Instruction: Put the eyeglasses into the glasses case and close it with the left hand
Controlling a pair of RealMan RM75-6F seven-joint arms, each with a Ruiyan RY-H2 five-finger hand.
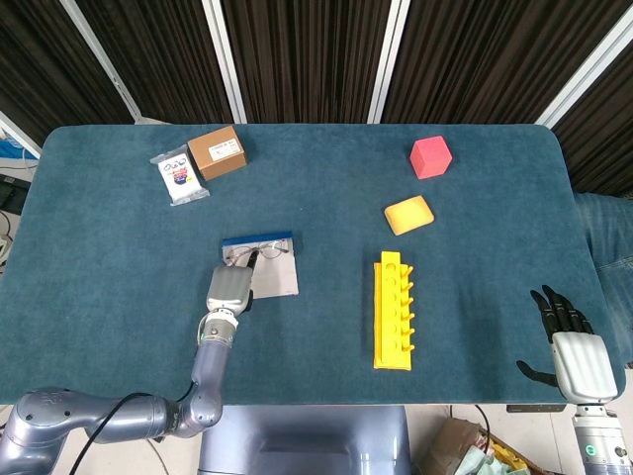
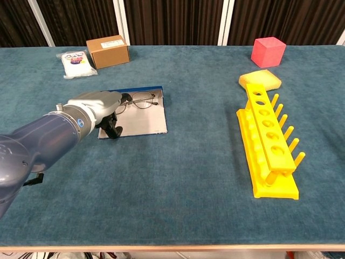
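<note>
Left hand (image 2: 97, 108) fingers curled downward; right hand (image 1: 572, 346) fingers spread apart.

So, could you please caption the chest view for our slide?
Left hand at the eyeglasses lying on the open glasses case.

No legible text on any object.

Glasses case (image 2: 141, 120): flat, grey, blue strip along its far edge, lying open on the teal cloth, left of centre. Eyeglasses (image 2: 139, 100): thin dark wire frame, lenses clear, resting on the case's far portion, temples folded.
</note>
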